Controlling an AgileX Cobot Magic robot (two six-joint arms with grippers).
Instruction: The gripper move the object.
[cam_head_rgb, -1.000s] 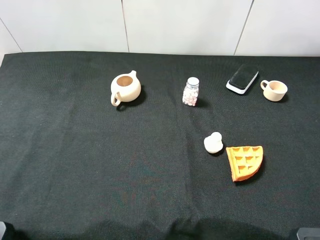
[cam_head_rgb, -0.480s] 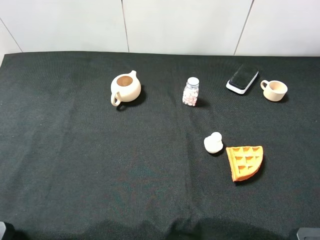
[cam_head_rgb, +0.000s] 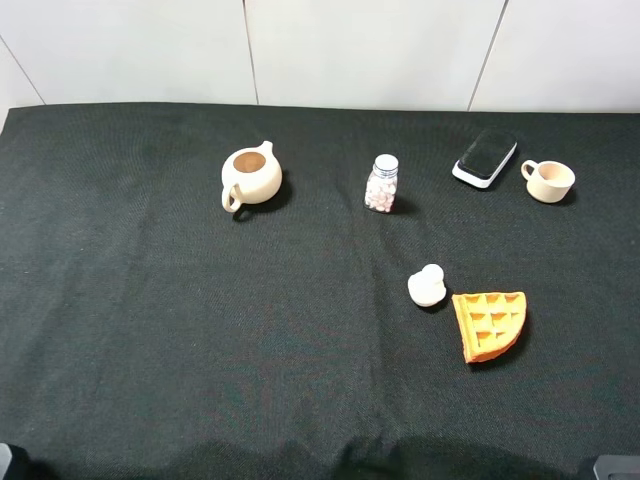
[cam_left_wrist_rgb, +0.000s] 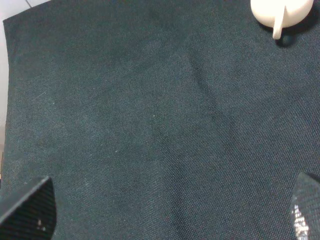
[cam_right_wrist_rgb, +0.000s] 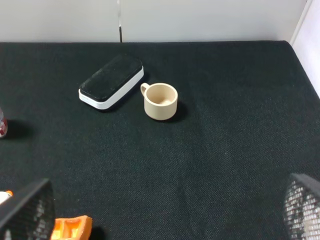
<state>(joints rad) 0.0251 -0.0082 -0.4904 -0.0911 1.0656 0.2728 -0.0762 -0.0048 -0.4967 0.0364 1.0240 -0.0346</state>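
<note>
The small cream-beige cup (cam_head_rgb: 548, 181) with a loop handle stands upright at the far right of the black table, beside a black-and-white box. In the right wrist view the cup (cam_right_wrist_rgb: 160, 101) is well ahead of my right gripper (cam_right_wrist_rgb: 165, 210), whose fingertips (cam_right_wrist_rgb: 27, 212) show far apart at the frame's edges, open and empty. My left gripper (cam_left_wrist_rgb: 167, 215) is also open and empty over bare cloth, with its fingertips (cam_left_wrist_rgb: 30, 210) spread wide. Neither claw shows clearly in the exterior high view.
A round cream teapot (cam_head_rgb: 250, 176) stands at the back left. A small jar (cam_head_rgb: 381, 184) stands mid-back, and the black-and-white box (cam_head_rgb: 485, 157) lies next to the cup. A white lumpy blob (cam_head_rgb: 427, 286) and an orange waffle piece (cam_head_rgb: 489, 324) lie right of centre.
</note>
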